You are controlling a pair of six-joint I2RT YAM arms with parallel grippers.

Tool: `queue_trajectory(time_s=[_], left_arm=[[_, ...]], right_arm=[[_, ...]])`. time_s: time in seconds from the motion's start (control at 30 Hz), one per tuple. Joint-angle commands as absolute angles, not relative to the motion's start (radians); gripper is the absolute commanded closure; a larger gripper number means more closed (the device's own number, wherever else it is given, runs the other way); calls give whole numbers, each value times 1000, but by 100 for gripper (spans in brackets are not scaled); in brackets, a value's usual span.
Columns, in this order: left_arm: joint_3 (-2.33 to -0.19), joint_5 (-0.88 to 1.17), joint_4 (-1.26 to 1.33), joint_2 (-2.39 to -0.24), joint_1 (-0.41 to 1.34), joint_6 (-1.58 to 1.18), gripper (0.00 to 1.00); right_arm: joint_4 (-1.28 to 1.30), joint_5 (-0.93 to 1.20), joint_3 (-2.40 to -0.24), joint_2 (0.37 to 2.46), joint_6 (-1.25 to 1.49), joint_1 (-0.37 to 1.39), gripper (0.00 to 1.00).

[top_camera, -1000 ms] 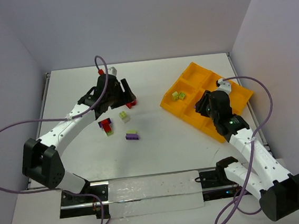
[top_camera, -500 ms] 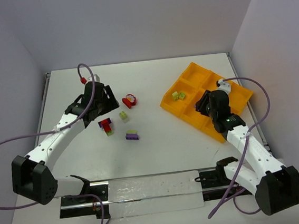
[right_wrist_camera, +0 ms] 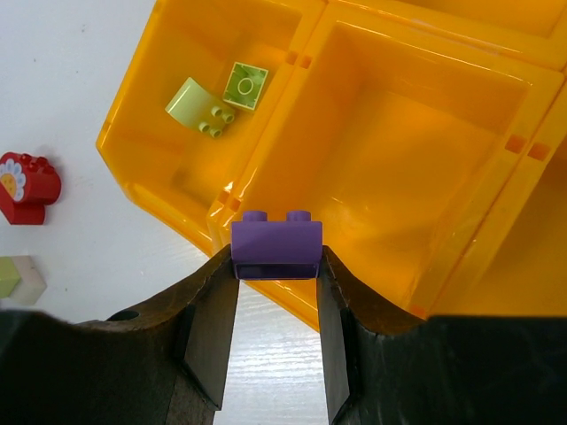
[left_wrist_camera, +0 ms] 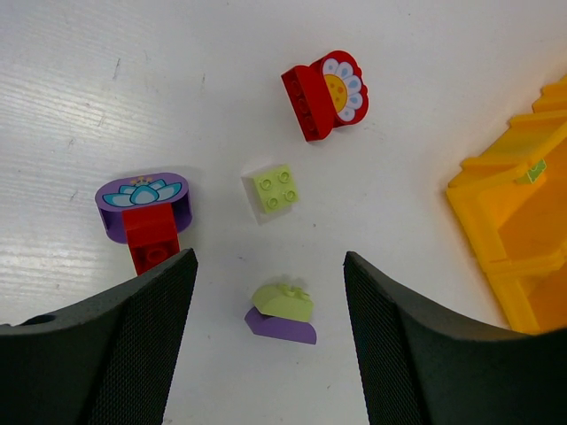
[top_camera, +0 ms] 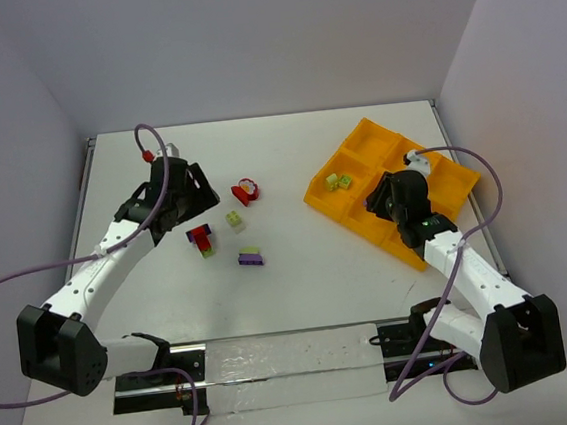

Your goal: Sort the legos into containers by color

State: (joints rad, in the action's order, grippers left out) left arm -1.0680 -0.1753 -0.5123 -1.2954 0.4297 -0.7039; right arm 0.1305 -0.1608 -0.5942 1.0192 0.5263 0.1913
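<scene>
My right gripper (right_wrist_camera: 276, 266) is shut on a purple brick (right_wrist_camera: 275, 245) over the near edge of the orange-yellow tray (top_camera: 346, 209), beside a bare compartment (right_wrist_camera: 407, 168). Two yellow-green bricks (right_wrist_camera: 221, 97) lie in the left compartment. My left gripper (left_wrist_camera: 270, 292) is open and empty above the table. Below it lie a red flower brick (left_wrist_camera: 326, 93), a yellow-green brick (left_wrist_camera: 276, 188), a purple-and-red clump (left_wrist_camera: 146, 212) and a yellow-green-on-purple clump (left_wrist_camera: 283, 312). In the top view these loose bricks lie mid-table, the red flower brick (top_camera: 246, 191) farthest back.
The tray (right_wrist_camera: 159, 177) lies angled at the right of the table, with the right arm (top_camera: 449, 257) over its near edge. Grey walls close the table's back and sides. A metal rail (top_camera: 287, 358) runs along the near edge.
My left gripper moved away, open, from the red flower brick, which lies on the table, and drew back to the left. My right gripper stayed over the tray, shifting slightly.
</scene>
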Motion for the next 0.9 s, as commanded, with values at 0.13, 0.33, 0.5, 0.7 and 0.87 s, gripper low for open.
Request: queue_trajectory(time_s=[0.13,0.33,0.5,0.7,0.87], left_arm=[[-1051,-64,-453,-1243,364,-709,24],[-1040,-71,-486,-1243,327,-708,9],[-1006,-63,-448,-1222,325,-698,2],[-1057,-41,-408,-1295,337,-687,8],[-1135,-28,-346,-1473,403,-665,8]], right_arm=[[81,-250,-581,1023,502,169,89],[91,-272,-627,1082,487,168,38],[106,-285,-669,1101,479,170,26],[127,-248,-708,1034,467,173,26],[176,-214,-753,963,457,220,26]])
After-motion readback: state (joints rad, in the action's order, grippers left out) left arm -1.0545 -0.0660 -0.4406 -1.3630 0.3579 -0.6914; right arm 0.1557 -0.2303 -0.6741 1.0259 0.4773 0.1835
